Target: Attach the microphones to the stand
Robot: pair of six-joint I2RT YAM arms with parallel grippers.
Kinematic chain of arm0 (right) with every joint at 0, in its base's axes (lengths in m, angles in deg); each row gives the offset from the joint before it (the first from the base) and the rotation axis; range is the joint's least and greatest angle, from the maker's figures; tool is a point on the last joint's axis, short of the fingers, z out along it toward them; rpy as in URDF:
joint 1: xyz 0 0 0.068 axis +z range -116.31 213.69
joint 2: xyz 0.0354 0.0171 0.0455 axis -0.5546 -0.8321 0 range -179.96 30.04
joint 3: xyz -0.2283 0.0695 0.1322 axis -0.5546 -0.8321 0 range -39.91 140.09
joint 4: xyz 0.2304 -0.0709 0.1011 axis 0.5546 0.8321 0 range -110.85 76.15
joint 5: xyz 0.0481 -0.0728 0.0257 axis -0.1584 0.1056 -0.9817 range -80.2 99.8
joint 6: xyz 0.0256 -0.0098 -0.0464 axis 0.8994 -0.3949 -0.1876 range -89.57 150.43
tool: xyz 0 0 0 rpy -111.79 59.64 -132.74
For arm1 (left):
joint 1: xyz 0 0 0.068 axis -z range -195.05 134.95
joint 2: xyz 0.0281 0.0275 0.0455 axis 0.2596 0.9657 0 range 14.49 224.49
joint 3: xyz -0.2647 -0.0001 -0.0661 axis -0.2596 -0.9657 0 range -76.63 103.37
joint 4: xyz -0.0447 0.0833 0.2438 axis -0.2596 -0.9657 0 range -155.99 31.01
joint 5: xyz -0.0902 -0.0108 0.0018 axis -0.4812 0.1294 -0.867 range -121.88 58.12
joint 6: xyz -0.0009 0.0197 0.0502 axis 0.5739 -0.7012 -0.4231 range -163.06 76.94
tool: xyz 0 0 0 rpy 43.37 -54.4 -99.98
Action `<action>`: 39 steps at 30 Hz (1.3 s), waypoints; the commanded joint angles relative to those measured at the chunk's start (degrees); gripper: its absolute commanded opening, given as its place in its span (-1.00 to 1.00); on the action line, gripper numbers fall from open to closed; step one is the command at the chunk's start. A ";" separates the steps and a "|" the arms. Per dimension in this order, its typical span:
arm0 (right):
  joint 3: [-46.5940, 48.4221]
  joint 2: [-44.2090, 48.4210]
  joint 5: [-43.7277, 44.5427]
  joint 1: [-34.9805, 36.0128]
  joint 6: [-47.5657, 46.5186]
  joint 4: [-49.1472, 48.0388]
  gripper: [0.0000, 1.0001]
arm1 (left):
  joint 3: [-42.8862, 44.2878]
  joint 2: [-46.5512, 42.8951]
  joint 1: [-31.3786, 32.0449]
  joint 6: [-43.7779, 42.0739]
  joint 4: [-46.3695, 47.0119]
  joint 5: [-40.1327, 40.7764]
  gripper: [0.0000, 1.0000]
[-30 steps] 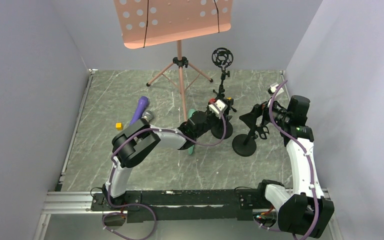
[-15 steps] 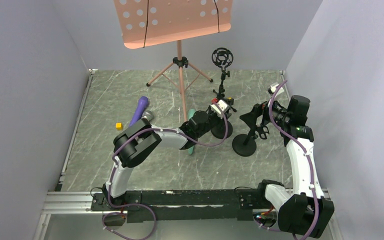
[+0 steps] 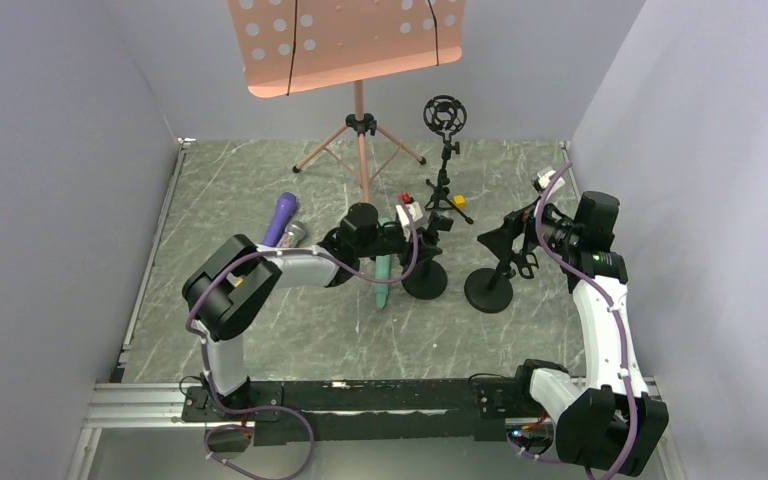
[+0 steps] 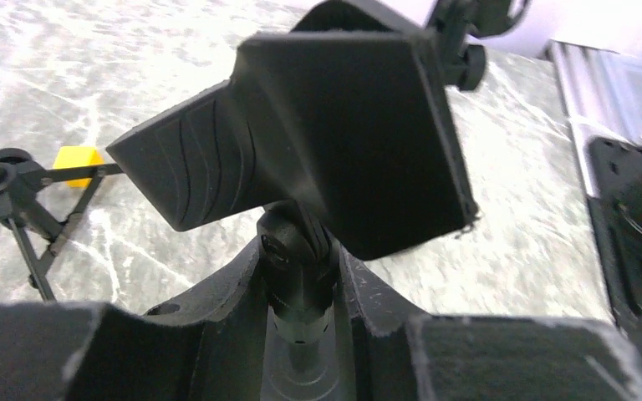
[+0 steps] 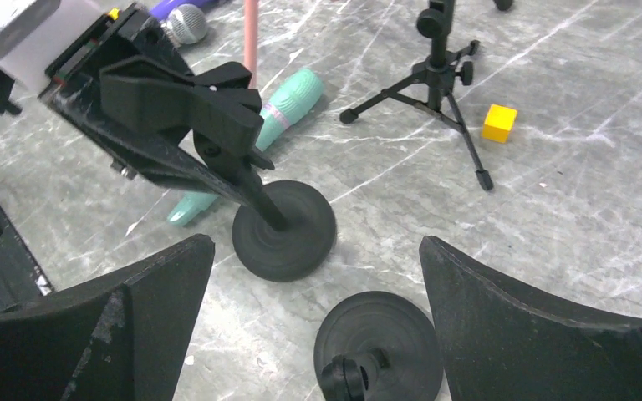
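Observation:
Two black desk stands with round bases stand mid-table. My left gripper (image 3: pixel 428 228) (image 4: pixel 301 271) is shut on the neck joint under the clip (image 4: pixel 318 125) of the left stand (image 3: pixel 425 280) (image 5: pixel 284 230). The right stand (image 3: pixel 488 290) (image 5: pixel 376 342) sits below my right gripper (image 3: pixel 522 240) (image 5: pixel 313 259), which is open and holds nothing. The mint green microphone (image 3: pixel 384 278) (image 5: pixel 280 113) lies flat beside the left stand's base. Further left lie the purple microphone (image 3: pixel 280 213) and the silver microphone (image 3: pixel 293 233) (image 5: pixel 185 23), side by side.
A black ring shock mount (image 3: pixel 445 114) tops a small tripod (image 3: pixel 443 195) (image 5: pixel 439 71) (image 4: pixel 17 213) at the back. A yellow cube (image 3: pixel 457 201) (image 5: pixel 499 122) (image 4: pixel 79 156) and a small red piece (image 3: pixel 405 197) lie near it. A pink music stand (image 3: pixel 360 130) rises behind.
My left gripper closed on the left stand's neck, and the arm swung left, shifting the stand left and nearer. The yellow cube and red piece are now in clearer view. The right arm held still.

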 commanded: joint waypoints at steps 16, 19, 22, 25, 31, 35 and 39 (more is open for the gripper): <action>2.40 -2.31 -9.48 2.62 -16.04 8.94 0.99 | -3.18 -7.88 -2.41 -10.53 -9.53 -16.58 -0.37; 2.44 -2.65 -9.43 3.00 -16.48 9.24 0.99 | -5.68 -9.66 -2.21 -9.94 -7.31 -13.87 -0.04; 2.52 -2.81 -9.39 3.26 -17.12 9.65 0.99 | -8.01 -11.69 -2.12 -8.50 -4.74 -11.48 0.49; 2.53 -2.97 -9.39 3.38 -17.51 9.96 0.99 | -10.37 -13.88 -2.17 -6.04 -2.37 -6.72 0.85; 2.52 -3.00 -9.21 3.62 -17.63 10.08 0.99 | -20.99 -20.86 -0.85 1.60 6.86 5.56 0.94; 2.45 -3.01 -9.06 4.05 -17.61 9.89 0.99 | -25.07 -23.75 4.31 3.12 8.68 20.69 0.99; 2.45 -3.19 -8.85 4.17 -17.42 9.75 0.99 | -26.39 -22.73 8.89 5.71 12.92 31.61 0.98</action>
